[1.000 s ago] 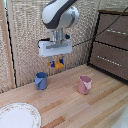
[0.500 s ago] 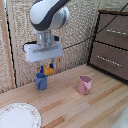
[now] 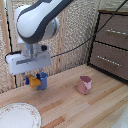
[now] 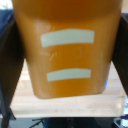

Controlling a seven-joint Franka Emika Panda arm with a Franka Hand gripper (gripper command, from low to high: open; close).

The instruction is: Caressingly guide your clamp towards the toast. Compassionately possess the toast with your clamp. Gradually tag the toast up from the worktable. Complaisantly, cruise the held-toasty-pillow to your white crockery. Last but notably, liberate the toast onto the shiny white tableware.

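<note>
tool [image 3: 34,80] clamped on toast [image 3: 33,81], held above worktop [image 3: 75,107] in front of blue cup [image 3: 43,80]; wrist view shows toast filling gap between fingers [image 4: 11,70]; carry it level, slowly toward white plate [image 3: 18,117]; keep grip firm; steer clear of cup.

The exterior view sits off the arm, above table [image 3: 100,107] height, angled down across it, with the plate [image 3: 17,116] near at 7 o'clock. The wrist view looks down between the fingers [image 4: 10,70], tight on the toast [image 4: 67,50]. Both share toast and table.
</note>
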